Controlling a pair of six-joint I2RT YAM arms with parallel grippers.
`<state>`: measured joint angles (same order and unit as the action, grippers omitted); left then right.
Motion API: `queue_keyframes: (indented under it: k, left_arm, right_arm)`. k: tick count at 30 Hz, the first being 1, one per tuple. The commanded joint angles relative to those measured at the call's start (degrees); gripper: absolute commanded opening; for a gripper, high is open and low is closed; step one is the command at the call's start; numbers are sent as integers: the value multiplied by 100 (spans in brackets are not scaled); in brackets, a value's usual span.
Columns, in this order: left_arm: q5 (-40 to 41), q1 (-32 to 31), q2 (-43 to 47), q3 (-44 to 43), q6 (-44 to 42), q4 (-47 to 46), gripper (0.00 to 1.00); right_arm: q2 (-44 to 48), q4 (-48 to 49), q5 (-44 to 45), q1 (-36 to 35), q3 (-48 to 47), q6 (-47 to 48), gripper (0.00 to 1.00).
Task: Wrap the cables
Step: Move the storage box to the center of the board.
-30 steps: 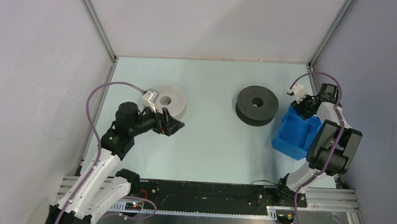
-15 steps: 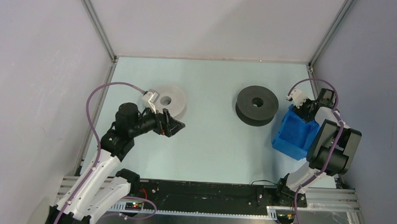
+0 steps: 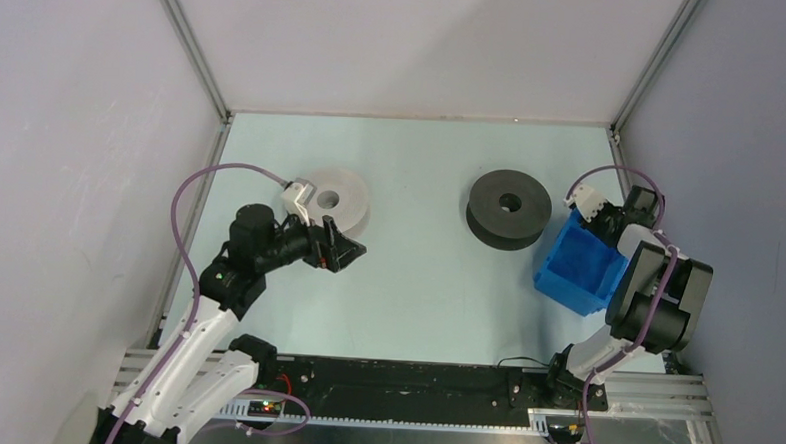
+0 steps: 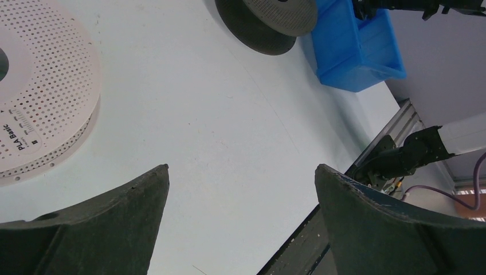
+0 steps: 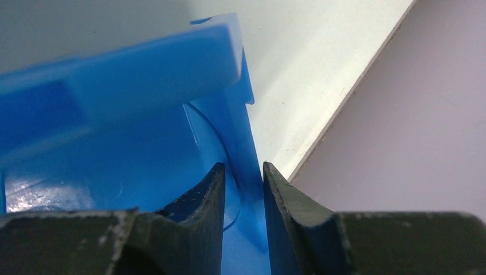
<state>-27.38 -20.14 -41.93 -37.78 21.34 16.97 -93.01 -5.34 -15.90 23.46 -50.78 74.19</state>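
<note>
- Right gripper [image 5: 242, 166] is pinched on a wall of the bin [image 3: 570, 272], with one finger inside and one outside.
- Over the last second the bin has slid and turned a little toward the dark spool [image 3: 510, 209], and the wrist has moved with it. It looks dragged rather than searched.
- Left gripper [image 4: 240, 167] is spread wide and empty. It has not moved from beside the white spool [image 4: 46, 74].
- The cables do not plainly show. A thin curved line inside the bin, in the right wrist view, may be the blue one, but I cannot tell.
- No wire shows on either spool, so wrapping seems not yet begun.
</note>
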Motion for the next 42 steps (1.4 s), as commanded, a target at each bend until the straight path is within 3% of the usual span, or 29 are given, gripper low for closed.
queue_keyframes:
  k: [1, 21, 37, 42]
  left_arm:
    - [31, -42, 84, -149, -146, -80, 99]
    - [58, -48, 156, -133, -157, -86, 100]
    - [34, -52, 122, -137, -145, -88, 100]
    - [33, -55, 108, -148, -144, -85, 100]
  right_arm:
    - [331, 458, -189, 35, 24, 49, 29]
    - [270, 366, -190, -69, 34, 23, 33]
    - [55, 468, -24, -158, 58, 82, 31]
    - [76, 783, 61, -183, 104, -56, 18]
